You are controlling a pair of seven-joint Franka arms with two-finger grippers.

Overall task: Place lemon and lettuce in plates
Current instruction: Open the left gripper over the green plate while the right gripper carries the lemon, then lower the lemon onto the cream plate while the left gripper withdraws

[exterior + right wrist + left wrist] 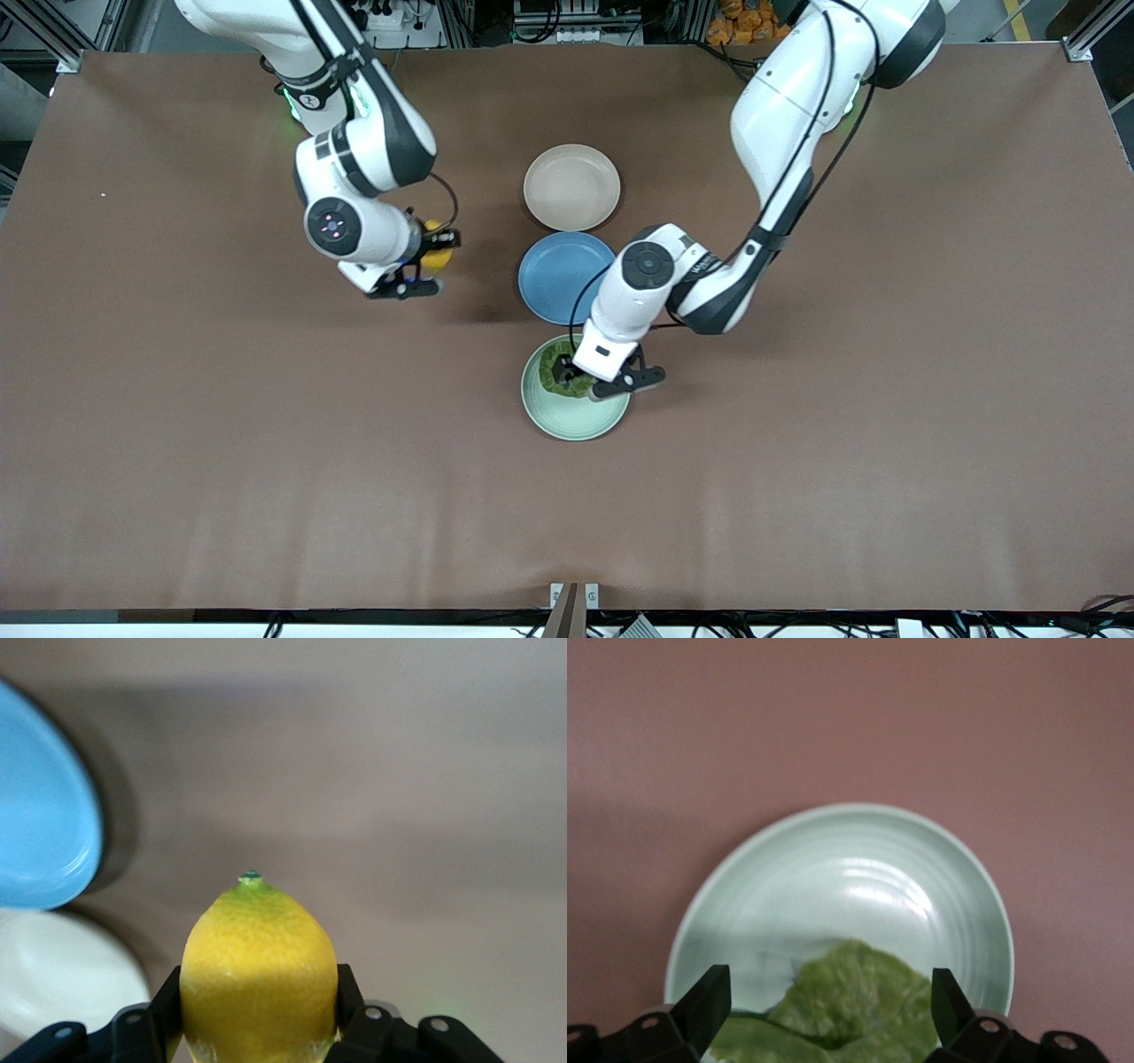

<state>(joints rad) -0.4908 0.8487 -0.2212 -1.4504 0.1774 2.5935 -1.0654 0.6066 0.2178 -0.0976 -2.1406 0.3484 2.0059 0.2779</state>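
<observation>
- My right fingers (423, 263) pinch the lemon (435, 251), one finger on each flank; its long axis runs straight out from between them, the nippled tip pointing away from my wrist (right wrist view: lemon (259, 979) wedged between both pads).
- The lemon hangs above bare bench (177, 399), with no plate beneath it. The beige-pink plate (571, 187) is empty and lies off to the side of my right fingers, toward the left arm's end of the bench; the blue plate (554, 279) lies the same way and closer. I judge that the carry to the beige-pink plate is the relation the coming move turns on.
- My right arm holds the fruit, so that delivery falls to it.
- My left fingers (620, 379) are spread wide over the mint green plate (576, 416).
- The lettuce (560, 369) lies in that plate, between and below the parted left fingers, and neither finger grips it (left wrist view: lettuce (850, 1005), plate rim (833, 815)).
</observation>
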